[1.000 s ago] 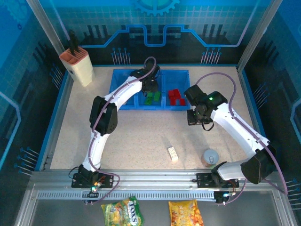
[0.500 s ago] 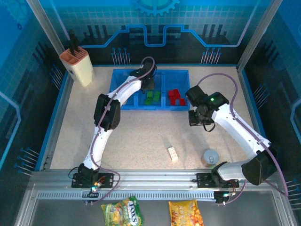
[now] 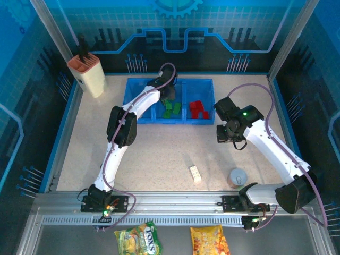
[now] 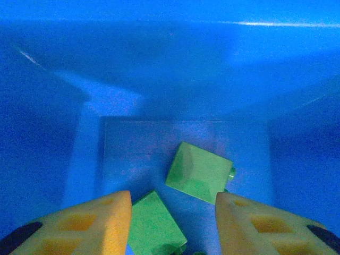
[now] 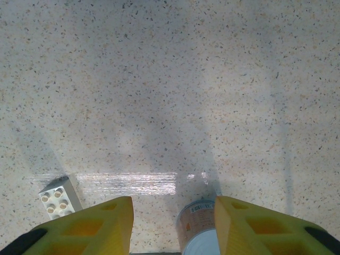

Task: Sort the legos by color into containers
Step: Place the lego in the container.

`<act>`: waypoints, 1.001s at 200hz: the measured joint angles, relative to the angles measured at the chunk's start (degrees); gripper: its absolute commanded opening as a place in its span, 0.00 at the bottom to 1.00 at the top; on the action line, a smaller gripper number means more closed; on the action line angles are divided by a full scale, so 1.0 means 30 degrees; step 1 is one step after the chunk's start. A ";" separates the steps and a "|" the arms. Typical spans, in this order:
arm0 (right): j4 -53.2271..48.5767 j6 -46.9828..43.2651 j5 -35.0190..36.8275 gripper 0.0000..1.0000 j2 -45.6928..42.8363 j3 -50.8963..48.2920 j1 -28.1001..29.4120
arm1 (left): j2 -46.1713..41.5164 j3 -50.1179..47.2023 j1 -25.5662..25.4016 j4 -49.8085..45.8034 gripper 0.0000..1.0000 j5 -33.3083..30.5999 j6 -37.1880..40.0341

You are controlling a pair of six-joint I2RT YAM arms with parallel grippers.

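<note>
1. L tool [image 4: 171,206] sat low inside mid compartment of blue tray [image 3: 199,81] at tabletop's far edge. Fingers were part open w/ nothing gripped. Green legos [image 4: 199,172] lay loose on compartment floor just under it.
2. Why there: greens shared that compartment and red legos [image 3: 198,109] lay in the right one, so prob one colour per slot.
3. R tool [image 5: 172,210] was part open and empty, hanging over bare tabletop toward the right edge. White lego [image 5: 57,197] lay apart, nearer the near edge; prob the next pick.
4. Writing: grey cup [image 5: 199,234] by near edge had a barcode label, txt unreadable. Snack bag [image 3: 141,239] sat beyond near edge; letters looked like "OXS", unsure.
</note>
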 measured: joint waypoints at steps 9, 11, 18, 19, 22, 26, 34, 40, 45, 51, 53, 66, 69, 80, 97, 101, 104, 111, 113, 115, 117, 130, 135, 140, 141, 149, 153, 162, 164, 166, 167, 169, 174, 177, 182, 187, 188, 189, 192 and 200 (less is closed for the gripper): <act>0.0007 0.0000 0.0000 0.45 0.0000 0.0000 0.0000 | 0.0000 0.0000 -0.0007 -0.0007 0.46 0.0051 -0.0015; 0.0000 0.0000 0.0000 0.45 0.0000 0.0000 0.0000 | 0.0000 0.0000 0.0000 -0.0007 0.46 0.0058 -0.0015; 0.0007 0.0000 -0.0022 0.45 0.0000 0.0000 0.0000 | -0.0007 0.0000 -0.0007 -0.0015 0.46 0.0080 -0.0051; 0.0007 0.0000 -0.0022 0.45 0.0000 0.0000 0.0000 | -0.0007 0.0000 -0.0007 -0.0015 0.46 0.0080 -0.0066; 0.0007 0.0000 -0.0044 0.45 0.0000 0.0000 0.0000 | -0.0007 0.0000 -0.0007 -0.0022 0.46 0.0109 -0.0080; 0.0015 0.0000 -0.0080 0.45 0.0000 0.0000 0.0000 | -0.0015 0.0000 -0.0015 -0.0029 0.46 0.0146 -0.0095; 0.0022 0.0007 -0.0146 0.45 0.0000 0.0000 0.0000 | -0.0058 -0.0007 -0.0029 -0.0087 0.46 0.0291 -0.0138; 0.0029 0.0007 -0.0211 0.45 0.0000 0.0000 0.0000 | -0.0109 -0.0029 -0.0044 -0.0160 0.46 0.0430 -0.0138; 0.0036 0.0007 -0.0248 0.45 0.0000 0.0000 0.0007 | -0.0226 -0.0109 -0.0066 -0.0211 0.46 0.0546 -0.0146; 0.0066 0.0015 -0.0350 0.45 0.0000 -0.0022 0.0007 | -0.0415 -0.0277 -0.0087 -0.0233 0.46 0.0685 -0.0153; 0.0080 0.0015 -0.0364 0.45 0.0000 -0.0022 0.0007 | -0.0510 -0.0350 -0.0095 -0.0262 0.46 0.0736 -0.0153; 0.0160 0.0022 -0.0495 0.45 0.0007 -0.0095 0.0022 | -0.1209 -0.0991 -0.0189 -0.0503 0.46 0.1115 -0.0175; 0.0175 0.0029 -0.0517 0.45 0.0007 -0.0117 0.0029 | -0.1370 -0.1144 -0.0219 -0.0576 0.46 0.1224 -0.0182; 0.0255 0.0029 -0.0568 0.45 0.0007 -0.0233 0.0138 | -0.2127 -0.1756 -0.0357 -0.0831 0.46 0.1486 -0.0240; 0.0357 0.0117 -0.0707 0.45 0.0036 -0.0415 0.0408 | -0.3410 -0.2871 -0.0634 -0.1078 0.46 0.1894 -0.0393; 0.0386 0.0153 -0.0736 0.45 0.0044 -0.0452 0.0474 | -0.3730 -0.3155 -0.0678 -0.1137 0.46 0.2004 -0.0466; 0.0408 0.0168 -0.0743 0.45 0.0058 -0.0474 0.0554 | -0.3956 -0.3366 -0.0736 -0.1151 0.46 0.2091 -0.0510; 0.0423 0.0233 -0.0794 0.45 0.0124 -0.0517 0.0729 | -0.4517 -0.3876 -0.0831 -0.1209 0.46 0.2251 -0.0590; 0.0430 0.0233 -0.0816 0.45 0.0124 -0.0525 0.0772 | -0.4692 -0.4051 -0.0860 -0.1217 0.46 0.2295 -0.0597; 0.0459 0.0248 -0.0831 0.45 0.0153 -0.0539 0.0823 | -0.4860 -0.4211 -0.0882 -0.1253 0.46 0.2397 -0.0641; 0.0474 0.0248 -0.0852 0.45 0.0168 -0.0554 0.0867 | -0.5042 -0.4386 -0.0903 -0.1253 0.46 0.2455 -0.0648; 0.0612 0.0386 -0.0940 0.45 0.0270 -0.0678 0.1217 | -0.6040 -0.5442 -0.1035 -0.1362 0.46 0.2776 -0.0750; 0.0641 0.0415 -0.0954 0.45 0.0299 -0.0721 0.1333 | -0.6411 -0.5887 -0.1056 -0.1392 0.46 0.2907 -0.0831; 0.0670 0.0459 -0.0962 0.45 0.0335 -0.0780 0.1486 | -0.6768 -0.6339 -0.1078 -0.1399 0.46 0.3024 -0.0954; 0.0685 0.0474 -0.0969 0.45 0.0350 -0.0794 0.1537 | -0.6827 -0.6404 -0.1078 -0.1399 0.46 0.3031 -0.0962; 0.0758 0.0561 -0.1020 0.45 0.0415 -0.0889 0.1756 | -0.7468 -0.7227 -0.1086 -0.1406 0.46 0.3169 -0.1122; 0.0758 0.0627 -0.1020 0.45 0.0452 -0.0940 0.1909 | -0.7781 -0.7664 -0.1086 -0.1392 0.46 0.3242 -0.1151; 0.0809 0.0750 -0.1042 0.45 0.0561 -0.1042 0.2229 | -0.8437 -0.8575 -0.1078 -0.1406 0.46 0.3337 -0.1224; 0.0831 0.0772 -0.1056 0.45 0.0597 -0.1071 0.2324 | -0.8604 -0.8816 -0.1078 -0.1406 0.47 0.3395 -0.1239; 0.0860 0.0816 -0.1049 0.45 0.0612 -0.1093 0.2375 | -0.8757 -0.9049 -0.1078 -0.1399 0.47 0.3402 -0.1260; 0.0867 0.0831 -0.1049 0.45 0.0619 -0.1100 0.2404 | -0.8808 -0.9129 -0.1071 -0.1392 0.47 0.3402 -0.1268; 0.0889 0.0852 -0.1064 0.45 0.0641 -0.1129 0.2484 | -0.8990 -0.9369 -0.1071 -0.1399 0.47 0.3453 -0.1311; 0.0911 0.0962 -0.1078 0.45 0.0736 -0.1195 0.2703 | -0.9377 -0.9923 -0.1056 -0.1392 0.47 0.3461 -0.1355; 0.0940 0.1035 -0.1093 0.45 0.0794 -0.1231 0.2841 | -0.9581 -1.0222 -0.1056 -0.1428 0.47 0.3490 -0.1392; 0.0976 0.1122 -0.1100 0.45 0.0882 -0.1319 0.3089 | -0.9945 -1.0746 -0.1056 -0.1435 0.47 0.3541 -0.1486; 0.1027 0.1231 -0.1115 0.45 0.0962 -0.1399 0.3300 | -1.0302 -1.1256 -0.1049 -0.1413 0.47 0.3585 -0.1523; 0.1035 0.1253 -0.1122 0.45 0.0991 -0.1421 0.3366 | -1.0353 -1.1322 -0.1042 -0.1413 0.47 0.3585 -0.1530; 0.1042 0.1268 -0.1137 0.45 0.1005 -0.1435 0.3410 | -1.0455 -1.1468 -0.1035 -0.1435 0.47 0.3599 -0.1537; 0.1086 0.1384 -0.1166 0.45 0.1071 -0.1501 0.3577 | -1.0666 -1.1752 -0.1005 -0.1435 0.47 0.3628 -0.1574; 0.1166 0.1588 -0.1231 0.45 0.1217 -0.1668 0.3985 | -1.1278 -1.2582 -0.0962 -0.1428 0.47 0.3745 -0.1639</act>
